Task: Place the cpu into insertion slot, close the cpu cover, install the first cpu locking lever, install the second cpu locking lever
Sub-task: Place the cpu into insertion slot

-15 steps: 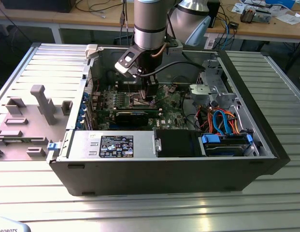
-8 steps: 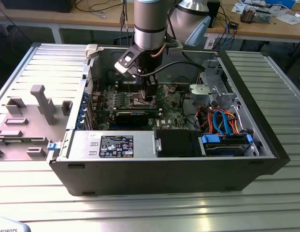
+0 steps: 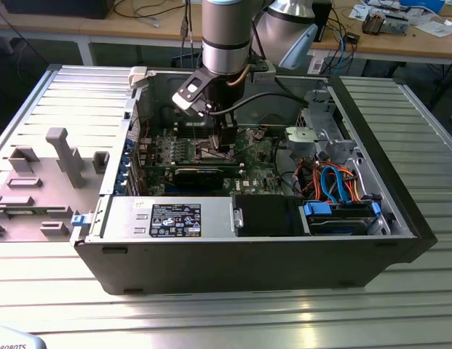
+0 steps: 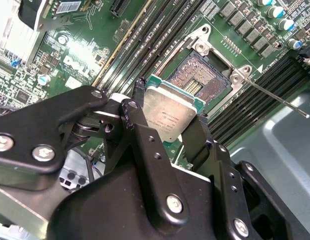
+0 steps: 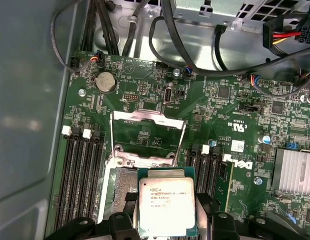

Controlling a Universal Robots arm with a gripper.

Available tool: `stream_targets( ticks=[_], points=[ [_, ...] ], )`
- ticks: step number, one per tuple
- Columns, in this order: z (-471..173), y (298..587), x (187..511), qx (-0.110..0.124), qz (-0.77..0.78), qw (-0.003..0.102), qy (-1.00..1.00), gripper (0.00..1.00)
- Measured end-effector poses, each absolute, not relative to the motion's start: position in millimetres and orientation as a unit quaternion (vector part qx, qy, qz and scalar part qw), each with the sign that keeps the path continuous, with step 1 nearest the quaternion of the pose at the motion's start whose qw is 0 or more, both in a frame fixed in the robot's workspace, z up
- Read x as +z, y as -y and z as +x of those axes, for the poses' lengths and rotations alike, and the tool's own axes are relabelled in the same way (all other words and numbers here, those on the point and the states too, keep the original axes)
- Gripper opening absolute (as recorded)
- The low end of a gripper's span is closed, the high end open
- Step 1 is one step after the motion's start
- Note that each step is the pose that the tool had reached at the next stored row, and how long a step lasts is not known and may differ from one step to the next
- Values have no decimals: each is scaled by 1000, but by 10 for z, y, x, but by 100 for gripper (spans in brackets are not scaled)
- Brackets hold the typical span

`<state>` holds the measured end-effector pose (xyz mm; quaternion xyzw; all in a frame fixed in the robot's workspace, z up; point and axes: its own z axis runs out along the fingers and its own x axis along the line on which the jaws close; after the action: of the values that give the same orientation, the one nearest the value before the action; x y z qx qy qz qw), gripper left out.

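My gripper is shut on the cpu, a small square chip with a silver top, one black finger on each of two opposite edges. The chip hangs just above the green motherboard, partly over the insertion slot, whose brownish-gold contact field lies bare. In the first wrist view the cpu covers part of the insertion slot. The cpu cover, a silver frame with a window, stands swung open beyond the socket. A thin locking lever sticks out free. In the exterior view my gripper reaches down inside the open computer case.
Long black memory slots flank the socket on both sides. Black cables cross above the board, and a finned heatsink sits to one side. The case holds a drive cage and a power supply. Grey fixture blocks stand outside, at the exterior view's left.
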<state>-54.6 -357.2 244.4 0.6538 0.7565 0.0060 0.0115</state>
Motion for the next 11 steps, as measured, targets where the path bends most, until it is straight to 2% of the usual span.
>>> stream_targets(
  ticks=[11],
  points=[
    [-546, 3572, 2442, 6, 663, 12, -749, 54]
  ],
)
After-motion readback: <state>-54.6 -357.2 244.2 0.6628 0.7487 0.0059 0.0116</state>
